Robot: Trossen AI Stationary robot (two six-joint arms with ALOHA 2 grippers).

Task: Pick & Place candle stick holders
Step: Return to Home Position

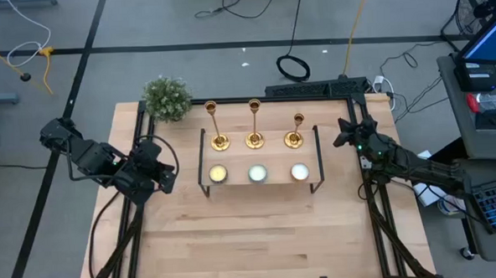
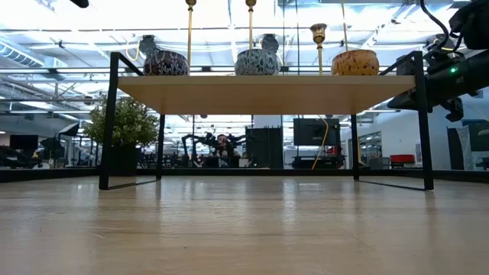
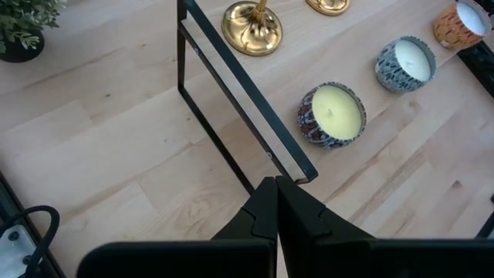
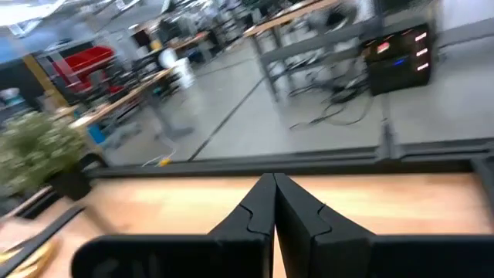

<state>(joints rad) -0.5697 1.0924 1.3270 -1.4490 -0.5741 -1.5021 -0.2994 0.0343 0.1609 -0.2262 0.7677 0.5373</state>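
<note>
— Nearest the left wrist camera, your left gripper (image 3: pixel 275 179) had its fingers pressed together on nothing, the tips close to a corner of the shelf (image 3: pixel 301 170) and its black frame. One of the candlesticks (image 3: pixel 252 27) and a yellow candle (image 3: pixel 333 114) sat on the shelf just past that rail.

— So what could have gone wrong on the way home?

— Had you swung that arm sideways rather than lifting clear, I judge it could have clipped the rail and jolted the shelf.

— And the right wrist?

— Your right gripper (image 4: pixel 274 176) was likewise closed and empty. It faced the far edge of the table (image 4: pixel 347 202) and the room, with no shelf ahead of it.

— From above?

— All three candlesticks (image 1: pixel 254 126) stood upright in a row along the shelf's (image 1: pixel 235 160) far side, with three candles (image 1: pixel 257 173) in front. Your grippers flanked it, left (image 1: pixel 171 172) near one end, right (image 1: pixel 342 136) near the other.

— And the low view?

— Thin stems (image 2: pixel 250 30) rose high above the shelf top (image 2: pixel 267 93), with your right arm (image 2: pixel 447 72) close beside an end leg. Top-heavy things, I reckon: one knock on that leg might have toppled them.
</note>
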